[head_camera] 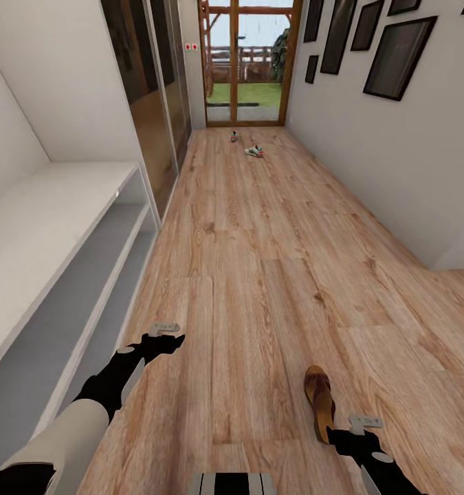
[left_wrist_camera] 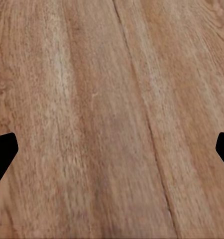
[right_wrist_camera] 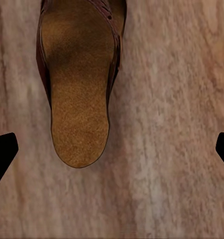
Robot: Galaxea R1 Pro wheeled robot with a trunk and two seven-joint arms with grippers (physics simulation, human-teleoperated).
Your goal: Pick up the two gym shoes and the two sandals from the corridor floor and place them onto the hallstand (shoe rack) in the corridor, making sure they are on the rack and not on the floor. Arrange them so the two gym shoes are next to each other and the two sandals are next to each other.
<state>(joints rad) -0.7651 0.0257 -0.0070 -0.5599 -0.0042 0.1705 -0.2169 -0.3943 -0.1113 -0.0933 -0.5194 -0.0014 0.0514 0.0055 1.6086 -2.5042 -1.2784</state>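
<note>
Our right gripper hangs just above the corridor floor with its fingers spread wide and nothing between them. The heel of one sandal lies just ahead of the gap and off toward one finger, so we judge we are lining up over it for a grasp and need a small sideways correction first. In the head view that sandal lies flat on the planks, its heel touching or nearly under the right gripper, the forearm reaching low and forward.

Our left gripper is likewise spread and empty, held low over bare floor, with the hallstand close on its outer side. The gym shoes lie far ahead near the glass door.
</note>
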